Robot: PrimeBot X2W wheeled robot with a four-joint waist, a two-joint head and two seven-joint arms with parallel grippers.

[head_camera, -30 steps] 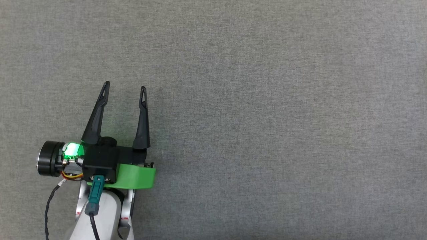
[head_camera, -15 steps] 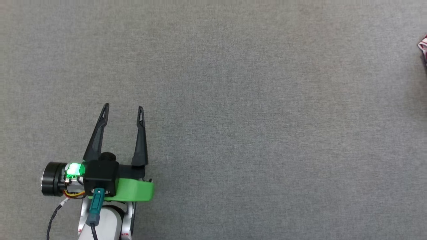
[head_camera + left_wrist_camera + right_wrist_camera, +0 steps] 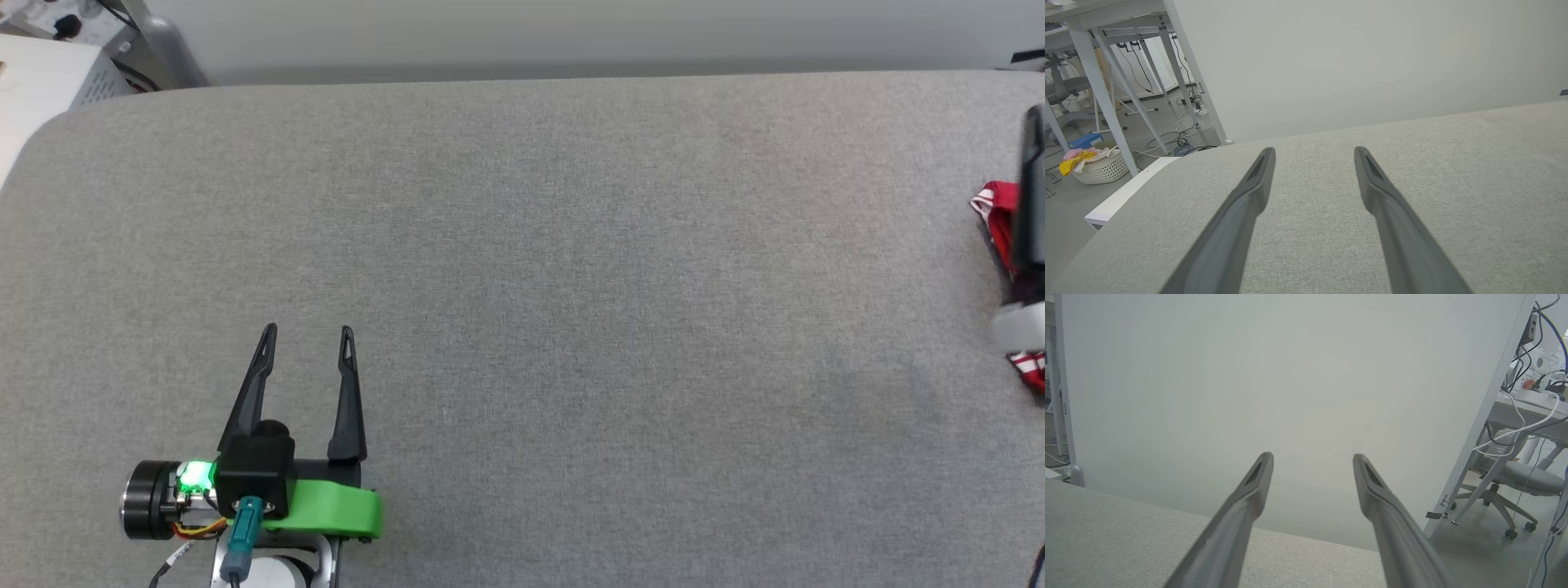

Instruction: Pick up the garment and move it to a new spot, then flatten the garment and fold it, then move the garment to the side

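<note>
So where this sits: the red garment (image 3: 1000, 214) is way over at the far right edge of the grey fabric-covered table (image 3: 522, 245), with a bit of red-white striped trim poking out; just a sliver of it is in the head view, partly behind a dark blur (image 3: 1033, 188) that's probably the right arm, so I honestly can't tell whether it's folded neatly or bunched up. The left gripper (image 3: 309, 331) hovers low over bare cloth at the near left, well apart from the garment, fingers spread wide with nothing between them; the right gripper (image 3: 1311, 457) is also spread and empty, its fingers pointing out past the table's far edge toward a white panel (image 3: 1249, 375). My read is that this is the last step, moving the garment to the side, and that it's basically done, since the thing lies off at the edge and neither gripper holds anything. If that's right, the next move just calls for bringing both arms to rest without snagging the fabric; if the pile turns out to be unfolded, the right arm is the closer one and would need to tip down onto it.
</note>
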